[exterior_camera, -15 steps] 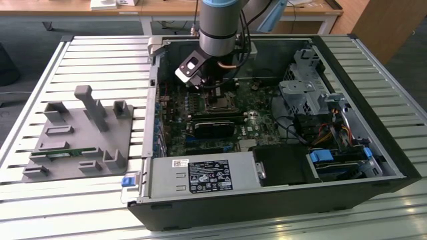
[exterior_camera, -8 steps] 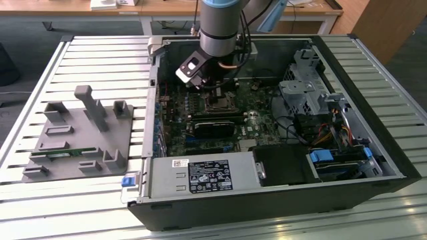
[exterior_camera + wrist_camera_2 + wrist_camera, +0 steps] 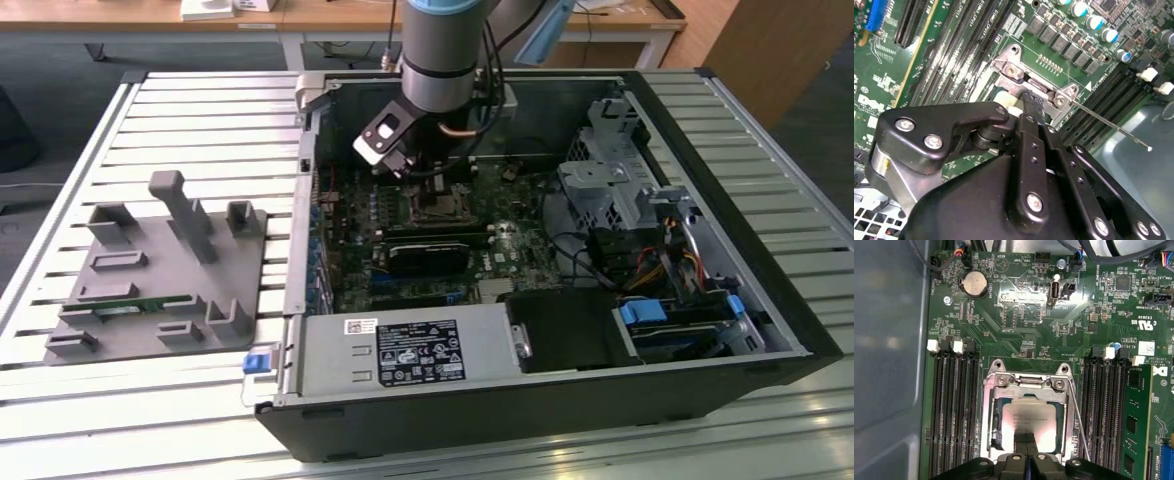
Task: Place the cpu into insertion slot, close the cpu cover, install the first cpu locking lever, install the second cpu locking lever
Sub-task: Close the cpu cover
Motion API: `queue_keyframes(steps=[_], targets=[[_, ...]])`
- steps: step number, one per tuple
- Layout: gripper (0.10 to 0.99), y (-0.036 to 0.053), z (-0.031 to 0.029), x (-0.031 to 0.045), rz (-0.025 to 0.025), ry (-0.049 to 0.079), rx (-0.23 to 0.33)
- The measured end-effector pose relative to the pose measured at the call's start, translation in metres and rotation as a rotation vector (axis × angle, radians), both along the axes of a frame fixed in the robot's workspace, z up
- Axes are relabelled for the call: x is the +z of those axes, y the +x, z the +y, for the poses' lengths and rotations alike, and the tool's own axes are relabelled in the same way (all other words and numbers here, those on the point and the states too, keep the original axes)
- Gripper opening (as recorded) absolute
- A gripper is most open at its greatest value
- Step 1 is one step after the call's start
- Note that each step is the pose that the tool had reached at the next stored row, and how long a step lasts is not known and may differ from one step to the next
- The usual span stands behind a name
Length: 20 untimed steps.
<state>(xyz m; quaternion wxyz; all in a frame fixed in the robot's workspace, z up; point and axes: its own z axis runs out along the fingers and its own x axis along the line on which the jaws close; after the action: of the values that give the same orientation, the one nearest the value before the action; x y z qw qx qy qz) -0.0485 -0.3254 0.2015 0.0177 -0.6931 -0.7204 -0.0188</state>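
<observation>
Claw (image 3: 1025, 439) nearest lens, fingers pressed together, pinching nothing I can see. Cpu (image 3: 1029, 415) seated in insertion slot (image 3: 996, 437) directly beneath claw tip, cpu cover (image 3: 1026, 384) down around it. Locking lever (image 3: 1077, 425) just beside claw, long axis along socket edge, unlatched I judge.

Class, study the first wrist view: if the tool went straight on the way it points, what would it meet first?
Probably the cpu lying in the insertion slot: the tool points onto its silvery top. Depth is unclear, so it may already be touching.
</observation>
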Motion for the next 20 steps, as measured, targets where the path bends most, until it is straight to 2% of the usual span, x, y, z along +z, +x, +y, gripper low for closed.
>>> queue_keyframes(steps=[8,20], targets=[[0.106,-0.0002,-0.0003,0.0155,0.0011,-0.001,0.0],[0.106,0.0069,-0.0003,0.0153,0.0012,-0.001,0.0]])
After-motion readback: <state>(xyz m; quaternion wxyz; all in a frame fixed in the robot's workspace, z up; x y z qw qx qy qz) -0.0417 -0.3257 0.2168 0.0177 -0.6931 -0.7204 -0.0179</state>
